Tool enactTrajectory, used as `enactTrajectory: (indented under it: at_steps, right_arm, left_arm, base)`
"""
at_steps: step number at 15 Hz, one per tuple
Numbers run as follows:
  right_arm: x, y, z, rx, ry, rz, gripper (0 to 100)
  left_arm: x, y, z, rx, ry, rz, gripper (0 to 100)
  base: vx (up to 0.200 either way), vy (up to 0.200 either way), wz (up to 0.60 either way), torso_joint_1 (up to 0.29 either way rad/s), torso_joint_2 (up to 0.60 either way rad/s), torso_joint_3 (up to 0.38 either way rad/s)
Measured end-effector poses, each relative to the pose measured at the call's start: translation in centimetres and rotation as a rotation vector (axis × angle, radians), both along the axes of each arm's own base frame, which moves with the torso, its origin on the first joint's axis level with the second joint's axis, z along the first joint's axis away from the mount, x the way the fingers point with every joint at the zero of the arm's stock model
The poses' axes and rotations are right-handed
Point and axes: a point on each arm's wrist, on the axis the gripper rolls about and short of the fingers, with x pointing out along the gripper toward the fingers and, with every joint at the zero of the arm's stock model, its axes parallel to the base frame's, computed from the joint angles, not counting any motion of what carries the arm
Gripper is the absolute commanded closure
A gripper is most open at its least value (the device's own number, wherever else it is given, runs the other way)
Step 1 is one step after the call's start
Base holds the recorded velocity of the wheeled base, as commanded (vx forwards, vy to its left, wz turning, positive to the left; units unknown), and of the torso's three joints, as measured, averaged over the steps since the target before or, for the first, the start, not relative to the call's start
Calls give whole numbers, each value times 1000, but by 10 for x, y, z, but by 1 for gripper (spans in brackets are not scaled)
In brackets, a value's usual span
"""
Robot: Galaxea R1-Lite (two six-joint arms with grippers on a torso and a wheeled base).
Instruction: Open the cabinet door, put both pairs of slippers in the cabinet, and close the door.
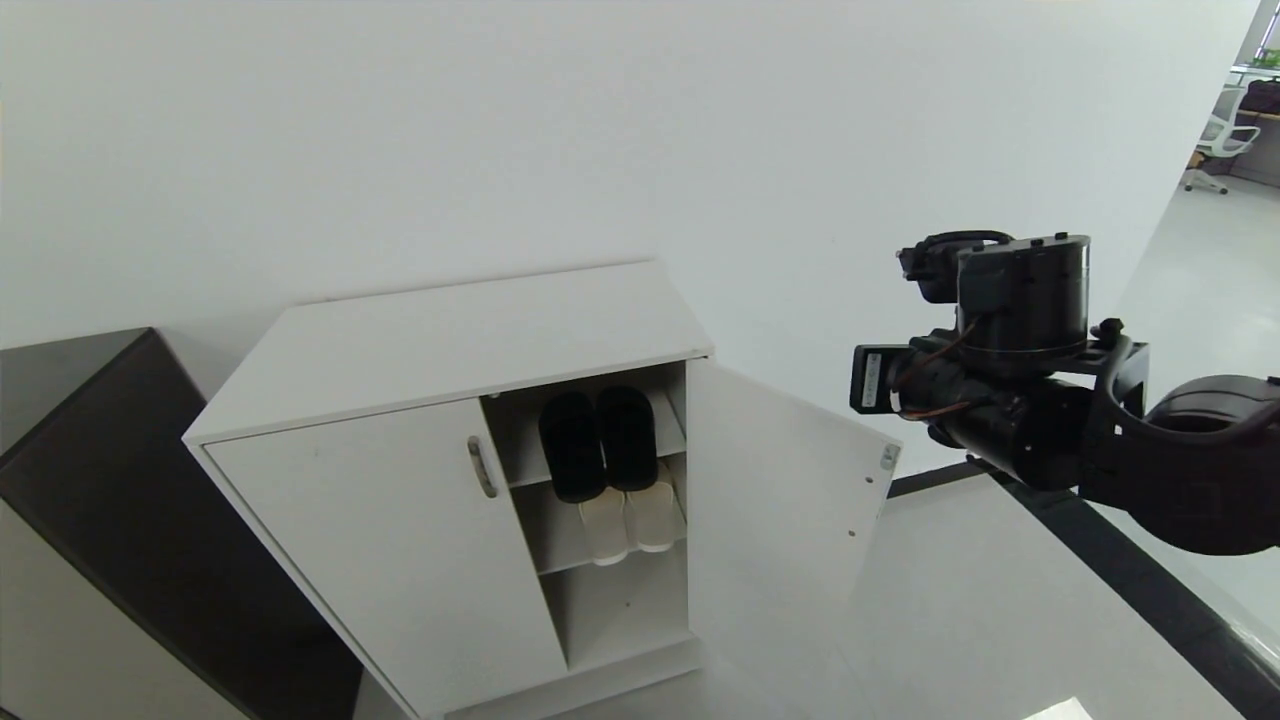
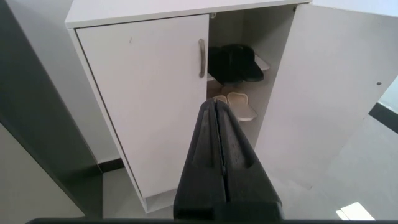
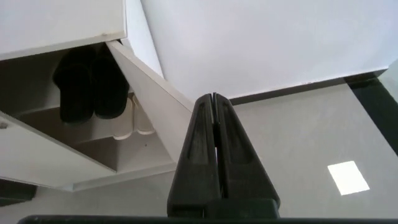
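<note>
- Two pairs of slippers are in the cabinet [image 1: 450, 340]: black pair [image 1: 598, 445] on the top shelf, white pair [image 1: 630, 522] just below. One door [image 1: 780, 520] hangs open.
- Left gripper [image 2: 215, 106] is pinched together, empty, facing the cabinet front.
- Right gripper [image 3: 212, 98] is clamped together too, empty, near the open door.

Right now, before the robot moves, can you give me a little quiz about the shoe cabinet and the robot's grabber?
1. True or false: the black slippers sit on the shelf above the white slippers.
2. How many doors of the cabinet stand open? A none, B one, C both.
3. Fill in: the fingers of the right gripper are ____ (open or shut).

Key: 1 true. 2 B, the right door. 3 shut.
</note>
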Motion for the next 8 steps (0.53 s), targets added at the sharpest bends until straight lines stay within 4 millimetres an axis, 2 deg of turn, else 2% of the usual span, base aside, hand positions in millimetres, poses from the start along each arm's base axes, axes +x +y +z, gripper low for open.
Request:
enactTrajectory:
  at_steps: [1, 8]
  right_arm:
    - [5, -1, -2, -1, 3, -10, 100]
    - [39, 1, -17, 6, 25, -46, 100]
  left_arm:
    - [0, 0, 0, 0, 0, 0, 100]
    - [0, 0, 0, 0, 0, 0, 100]
  base:
    - [-200, 0, 0, 12, 12, 2]
    - [0, 0, 0, 0, 0, 0]
